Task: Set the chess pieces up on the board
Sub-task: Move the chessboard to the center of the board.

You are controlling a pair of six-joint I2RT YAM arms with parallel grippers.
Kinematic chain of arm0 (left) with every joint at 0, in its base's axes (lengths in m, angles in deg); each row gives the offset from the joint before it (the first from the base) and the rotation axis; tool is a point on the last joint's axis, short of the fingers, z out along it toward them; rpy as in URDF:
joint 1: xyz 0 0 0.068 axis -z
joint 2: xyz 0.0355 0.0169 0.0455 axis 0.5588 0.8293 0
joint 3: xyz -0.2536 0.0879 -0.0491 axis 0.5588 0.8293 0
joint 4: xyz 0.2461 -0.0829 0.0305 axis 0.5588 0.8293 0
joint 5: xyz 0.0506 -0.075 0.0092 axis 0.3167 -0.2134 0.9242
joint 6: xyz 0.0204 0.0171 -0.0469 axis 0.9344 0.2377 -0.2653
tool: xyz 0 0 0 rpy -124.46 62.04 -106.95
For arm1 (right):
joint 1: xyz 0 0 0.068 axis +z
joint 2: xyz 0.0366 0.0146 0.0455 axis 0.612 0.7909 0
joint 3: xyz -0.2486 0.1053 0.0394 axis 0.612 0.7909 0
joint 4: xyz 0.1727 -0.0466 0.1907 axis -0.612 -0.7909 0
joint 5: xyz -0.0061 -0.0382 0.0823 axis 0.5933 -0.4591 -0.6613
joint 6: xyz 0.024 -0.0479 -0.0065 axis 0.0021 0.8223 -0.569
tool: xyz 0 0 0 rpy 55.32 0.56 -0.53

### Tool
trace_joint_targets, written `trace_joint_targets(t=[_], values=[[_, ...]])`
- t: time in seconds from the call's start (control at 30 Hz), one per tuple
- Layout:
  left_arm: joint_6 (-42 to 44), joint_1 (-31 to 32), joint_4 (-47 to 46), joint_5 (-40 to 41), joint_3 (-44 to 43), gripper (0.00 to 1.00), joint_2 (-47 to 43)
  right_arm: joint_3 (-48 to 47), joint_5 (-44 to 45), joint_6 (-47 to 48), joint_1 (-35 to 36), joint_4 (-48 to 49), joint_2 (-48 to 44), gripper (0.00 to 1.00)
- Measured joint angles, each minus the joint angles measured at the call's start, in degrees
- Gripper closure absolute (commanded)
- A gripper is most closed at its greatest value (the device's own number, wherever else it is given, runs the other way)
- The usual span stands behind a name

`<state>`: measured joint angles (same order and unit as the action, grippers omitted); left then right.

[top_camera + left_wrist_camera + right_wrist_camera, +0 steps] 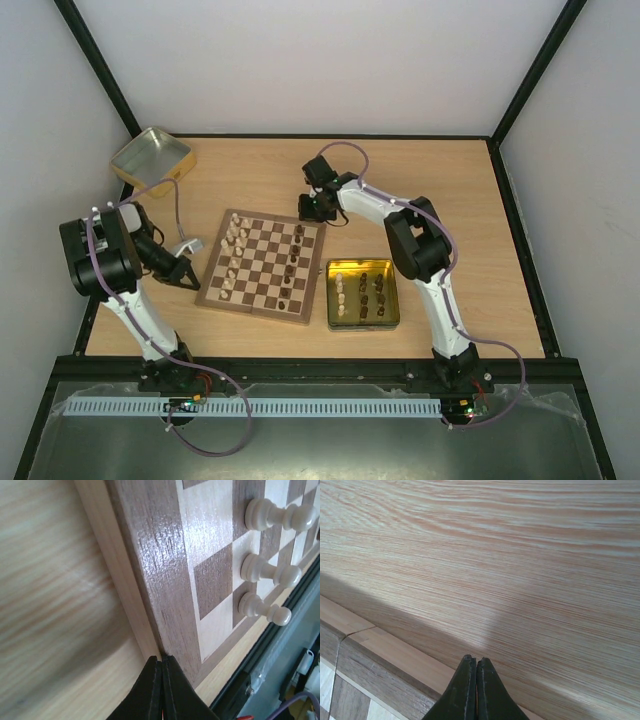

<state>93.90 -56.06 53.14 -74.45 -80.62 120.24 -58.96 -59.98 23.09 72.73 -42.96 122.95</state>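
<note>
The chessboard (262, 264) lies mid-table, with pale pieces (234, 250) in a column along its left side and dark pieces (293, 262) along its right. My left gripper (193, 283) is shut and empty, its tips at the board's left rim (150, 595); three pale pawns (270, 572) show beyond. My right gripper (313, 218) is shut and empty at the board's far right corner; its wrist view shows the rim (380, 652) and bare table. More pale and dark pieces (362, 292) stand in the yellow-gold tin (363, 320).
A silvery square tin (152, 158) sits at the far left of the table. Black frame rails run along the table's edges (515, 215). The left arm's bulky joint (100, 255) hangs over the table's left edge.
</note>
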Motion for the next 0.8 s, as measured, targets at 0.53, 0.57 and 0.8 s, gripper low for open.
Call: trace_joint_targets(t=[0.53,0.57,0.8], values=[[5.5,0.0,2.7,1.1,7.1,0.98,-0.8,2.6,-0.4,1.0,1.5,2.0,-0.5,0.98],[5.7,0.0,2.8,1.3,7.3,0.98,-0.8,3.5,-0.5,1.0,1.5,2.4,-0.7,0.98],[6.4,0.6,2.7,2.1,9.0,0.98,-0.8,6.8,-0.2,1.2,2.6,3.8,-2.6,0.98]])
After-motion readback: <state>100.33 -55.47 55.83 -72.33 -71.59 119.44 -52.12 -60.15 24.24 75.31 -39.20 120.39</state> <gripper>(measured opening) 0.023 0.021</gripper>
